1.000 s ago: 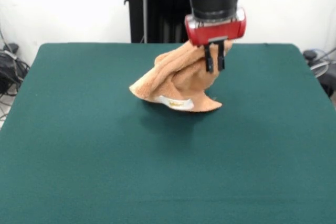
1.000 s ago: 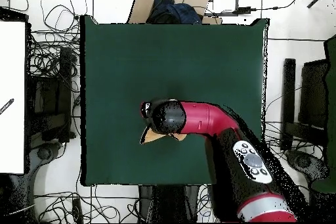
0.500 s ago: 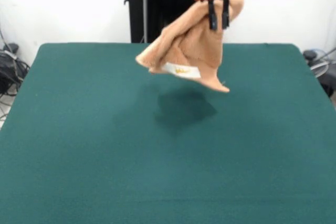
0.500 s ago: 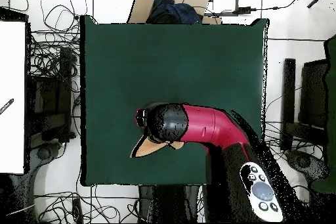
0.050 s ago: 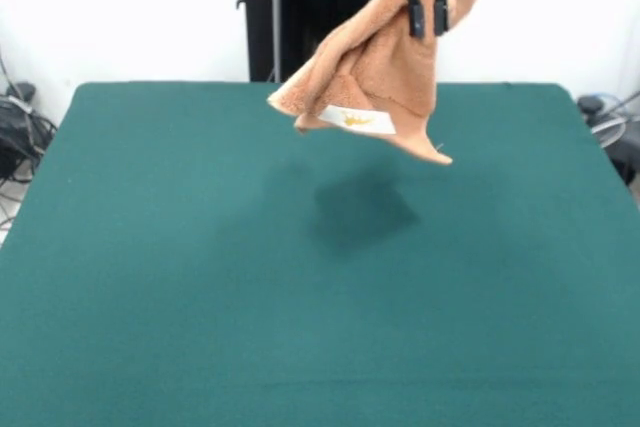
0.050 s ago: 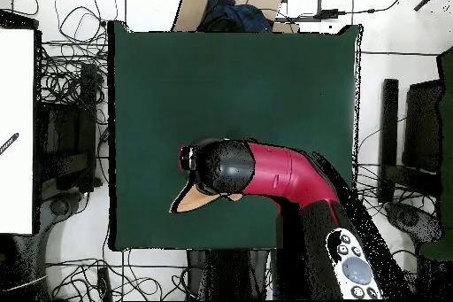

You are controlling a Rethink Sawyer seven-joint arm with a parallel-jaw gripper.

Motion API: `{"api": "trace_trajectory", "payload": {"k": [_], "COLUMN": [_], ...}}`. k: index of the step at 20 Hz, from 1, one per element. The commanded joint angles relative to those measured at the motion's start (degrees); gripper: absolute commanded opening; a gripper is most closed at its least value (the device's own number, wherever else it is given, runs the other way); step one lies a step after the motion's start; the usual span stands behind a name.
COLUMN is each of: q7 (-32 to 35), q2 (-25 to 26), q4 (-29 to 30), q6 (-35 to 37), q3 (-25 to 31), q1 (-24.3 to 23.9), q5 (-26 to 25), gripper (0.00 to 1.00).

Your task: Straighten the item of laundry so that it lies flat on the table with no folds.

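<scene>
The item of laundry (image 5: 375, 87), an orange-tan towel with a white label, hangs crumpled in the air well above the table (image 5: 200, 277), casting a shadow on the green top. My gripper (image 5: 428, 17) is shut on its upper edge at the top of the front view, the black fingers (image 5: 413, 9) pinching the cloth. From above, only a tan corner of the towel (image 6: 188, 201) shows beneath the arm's black end, which hides the fingers.
A cardboard box (image 6: 232, 4) sits beyond the table's far edge in the overhead view. Cables and dark equipment (image 6: 66, 121) lie on the floor along both sides. A black stand (image 5: 290, 17) rises behind the table.
The gripper has risen higher above the table and lifted the towel fully off the surface; the towel now hangs free, swinging slightly.
</scene>
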Motion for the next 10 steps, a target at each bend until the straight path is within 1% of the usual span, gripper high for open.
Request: {"api": "trace_trajectory", "payload": {"k": [1, 3, 5, 7, 8, 10], "q7": [3.87, 5.01, 7.54, 9.01, 9.19, 10.53], "q2": [1.03, 1.79, 2.24, 2.43, 2.87, 2.10], "q4": [6.11, 7.34, 9.52, 9.53, 8.99, 8.65], "q6": [-3.48, -5.68, -10.04, -10.74, -9.85, -11.04], "q3": [3.85, 4.09, 3.94, 3.10, 2.90, 1.29], "q1": [0.04, 0.50, 1.54, 3.14, 3.56, 4.74], "q5": [2.34, 2.91, 3.32, 3.13, 3.42, 2.56], "gripper": [0.00, 0.00, 0.00, 0.00, 0.00, 0.00]}}
